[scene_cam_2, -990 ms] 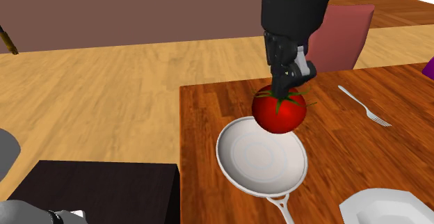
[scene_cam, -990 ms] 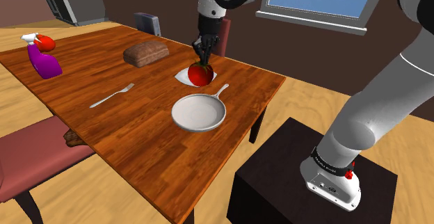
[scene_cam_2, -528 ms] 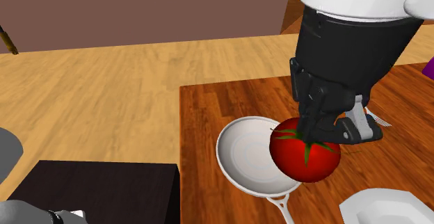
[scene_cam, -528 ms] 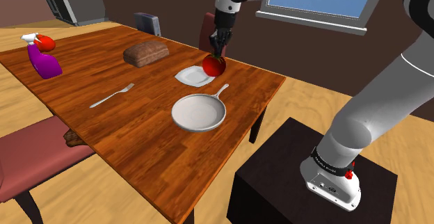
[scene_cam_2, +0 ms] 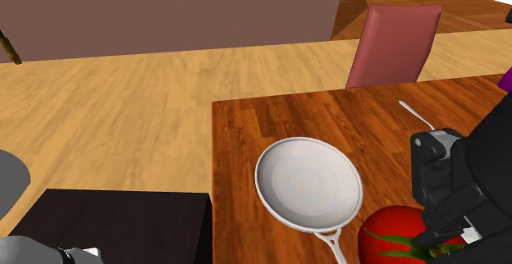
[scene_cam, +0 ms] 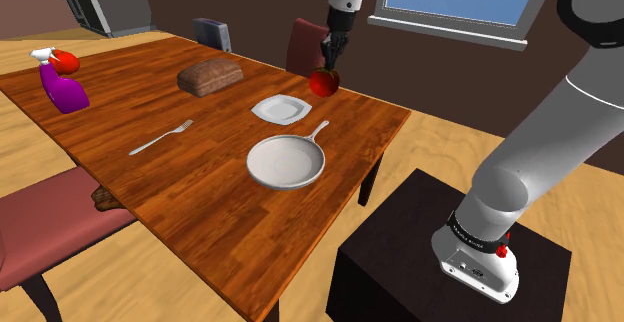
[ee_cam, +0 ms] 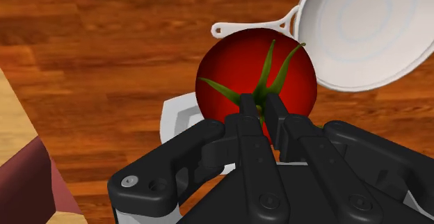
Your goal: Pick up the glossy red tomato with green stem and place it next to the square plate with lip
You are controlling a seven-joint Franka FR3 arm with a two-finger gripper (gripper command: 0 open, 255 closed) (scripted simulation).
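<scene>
The red tomato (ee_cam: 256,73) hung clear of the table (scene_cam: 210,185), the black pincer (ee_cam: 259,108) closed on its green stem. It was held over the table, in from the edge nearest the upright red chair (scene_cam: 303,44), just beside the one square white plate (scene_cam: 279,109). One white frying pan (scene_cam: 287,160) lay near the plate, toward the stand-side edge, handle pointing past the plate. Both plate and pan showed bare white insides. Farther along the table lay one fork (scene_cam: 160,137), one brown loaf (scene_cam: 210,76) and one purple spray bottle (scene_cam: 62,82) by the far corner. A second chair (scene_cam: 50,220) stood at the near edge.
</scene>
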